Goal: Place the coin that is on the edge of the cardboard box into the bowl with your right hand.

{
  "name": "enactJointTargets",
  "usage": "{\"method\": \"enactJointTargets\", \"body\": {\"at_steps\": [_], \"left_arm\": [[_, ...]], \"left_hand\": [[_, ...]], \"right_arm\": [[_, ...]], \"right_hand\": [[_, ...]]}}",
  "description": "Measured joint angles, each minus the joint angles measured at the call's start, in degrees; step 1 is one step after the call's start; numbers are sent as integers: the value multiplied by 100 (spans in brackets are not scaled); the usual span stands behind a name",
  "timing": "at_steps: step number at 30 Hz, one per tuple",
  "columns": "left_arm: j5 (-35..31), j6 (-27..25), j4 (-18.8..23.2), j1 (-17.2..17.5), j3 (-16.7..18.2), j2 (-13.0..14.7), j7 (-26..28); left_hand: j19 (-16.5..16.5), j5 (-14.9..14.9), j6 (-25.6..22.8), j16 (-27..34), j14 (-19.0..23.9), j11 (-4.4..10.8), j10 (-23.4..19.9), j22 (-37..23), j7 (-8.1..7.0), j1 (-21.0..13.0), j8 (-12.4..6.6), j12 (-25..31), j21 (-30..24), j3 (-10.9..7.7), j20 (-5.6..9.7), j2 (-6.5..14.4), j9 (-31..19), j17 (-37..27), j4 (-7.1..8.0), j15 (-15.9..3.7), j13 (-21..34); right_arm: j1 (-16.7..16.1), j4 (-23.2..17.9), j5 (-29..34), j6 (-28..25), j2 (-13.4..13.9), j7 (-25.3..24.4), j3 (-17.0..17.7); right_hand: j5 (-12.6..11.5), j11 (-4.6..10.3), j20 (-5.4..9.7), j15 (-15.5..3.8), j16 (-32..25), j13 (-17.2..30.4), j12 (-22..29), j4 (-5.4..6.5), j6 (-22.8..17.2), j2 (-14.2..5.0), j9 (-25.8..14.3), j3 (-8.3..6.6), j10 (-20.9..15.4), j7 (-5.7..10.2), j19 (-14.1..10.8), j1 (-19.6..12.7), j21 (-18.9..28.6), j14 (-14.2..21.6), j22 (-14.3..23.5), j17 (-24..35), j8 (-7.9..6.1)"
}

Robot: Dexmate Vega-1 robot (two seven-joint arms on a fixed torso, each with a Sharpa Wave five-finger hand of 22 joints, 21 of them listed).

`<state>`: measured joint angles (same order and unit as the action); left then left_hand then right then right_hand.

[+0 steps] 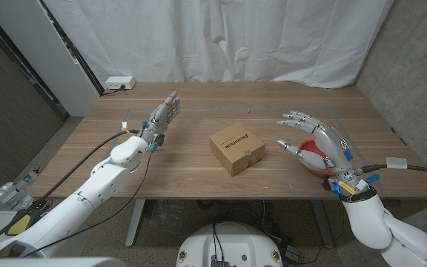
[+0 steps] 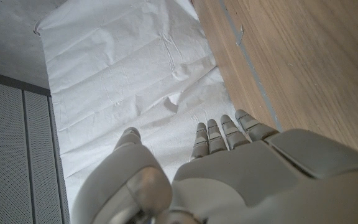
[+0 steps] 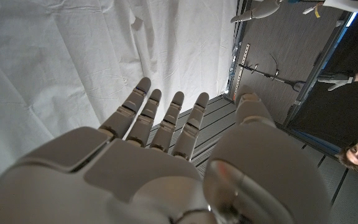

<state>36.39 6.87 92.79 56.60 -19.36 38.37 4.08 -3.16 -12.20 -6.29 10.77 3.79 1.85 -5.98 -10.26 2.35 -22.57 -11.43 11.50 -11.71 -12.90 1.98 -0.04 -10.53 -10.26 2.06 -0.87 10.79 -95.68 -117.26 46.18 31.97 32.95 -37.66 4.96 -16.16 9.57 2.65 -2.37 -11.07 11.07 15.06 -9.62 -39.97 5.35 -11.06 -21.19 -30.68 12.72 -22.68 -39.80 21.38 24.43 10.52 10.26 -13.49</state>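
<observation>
A wooden desk (image 1: 199, 167) seen from above, with a white curtain behind it. Near the middle sits a small cardboard box (image 1: 236, 148), turned at an angle. A small round coin (image 1: 250, 153) seems to lie on the box top near its right edge, though it is too small to be sure. To the right of the box, near the desk's front right, a red bowl (image 1: 316, 159) is partly hidden behind the right robot hand (image 1: 319, 143). That robot hand hangs above the bowl, empty, fingers spread and pointing toward the box. The coin lies to its left, a short way off across bare desk, so the reach would go leftward and then back over the bowl. The left robot hand (image 1: 161, 119) is raised at the far left of the desk, empty too, fingers straight and apart, well away from the box. The right robot hand is plainly the nearer one to the coin.
</observation>
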Motion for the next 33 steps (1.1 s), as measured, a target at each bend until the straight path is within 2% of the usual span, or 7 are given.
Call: {"method": "enactJointTargets", "body": {"at_steps": [10, 20, 26, 28, 31, 33], "left_arm": [[-3, 143, -107, -37, 1, -88, -12], [14, 182, -130, -49, 42, -94, -22], [46, 197, -160, -50, 69, -94, -30], [49, 198, -165, -50, 73, -94, -31], [58, 200, -165, -44, 89, -94, -28], [65, 200, -155, -26, 105, -85, -6]], "left_hand": [[0, 0, 0, 0, 0, 0, 0, 0, 0, 0, 0, 0, 0, 0, 0, 0, 0, 0, 0, 0, 0], [-1, 0, 0, 0, 0, 0, 0, 0, 0, -30, 0, 0, 0, 0, 0, 30, 0, 0, 0, 0, 0], [-1, 0, 0, 0, 0, 0, 0, 0, 0, -30, 0, 0, 0, 0, 0, 29, 0, 0, 0, 0, -1], [-1, 0, 0, 0, 0, 0, 0, 0, 0, -30, 0, 0, 0, 0, 0, 30, 0, 0, 0, 0, -1], [-2, 0, 0, 0, 0, 0, 0, 0, 0, -30, 0, 0, 0, 0, -1, 29, 0, 0, 0, 0, -1], [-4, 34, 0, 0, 0, 0, 0, 0, 0, -30, 0, 0, 0, 0, -3, 29, 0, 0, 0, 0, -1]], "right_arm": [[-64, -69, 495, -448, 255, -457, -187], [-65, -202, 802, -976, 562, -680, -414], [-36, -259, 1003, -1368, 842, -785, -591], [-23, -260, 1035, -1444, 897, -801, -624], [31, -261, 1078, -1597, 1074, -832, -723], [62, -252, 1093, -1652, 1160, -848, -774]], "right_hand": [[-66, 58, 0, -22, 0, 0, -1, -34, -74, -20, 0, -33, 59, 8, 1, -277, -22, 23, 3, 0, 0], [-150, 149, 0, -43, 29, 28, -27, -33, -163, -31, -29, -81, 150, 1, 1, -477, -66, -1, 3, 0, 0], [-181, 180, 0, -16, 29, 28, -26, -33, -163, -30, -29, -81, 181, 1, 1, -534, -66, -28, 3, 0, 0], [-200, 180, 0, -16, 29, 22, -49, -33, -163, -25, -29, -114, 181, 1, 1, -606, -100, -28, 3, 12, 40], [-227, 221, 0, -22, 32, 11, -70, -21, -163, -90, -29, -141, 223, 1, 1, -686, -112, -83, 2, 29, 40], [-236, 235, -22, -14, 50, 11, -98, -10, -163, -62, -29, -153, 267, 1, 23, -717, -129, -117, 2, 29, 40]]}}
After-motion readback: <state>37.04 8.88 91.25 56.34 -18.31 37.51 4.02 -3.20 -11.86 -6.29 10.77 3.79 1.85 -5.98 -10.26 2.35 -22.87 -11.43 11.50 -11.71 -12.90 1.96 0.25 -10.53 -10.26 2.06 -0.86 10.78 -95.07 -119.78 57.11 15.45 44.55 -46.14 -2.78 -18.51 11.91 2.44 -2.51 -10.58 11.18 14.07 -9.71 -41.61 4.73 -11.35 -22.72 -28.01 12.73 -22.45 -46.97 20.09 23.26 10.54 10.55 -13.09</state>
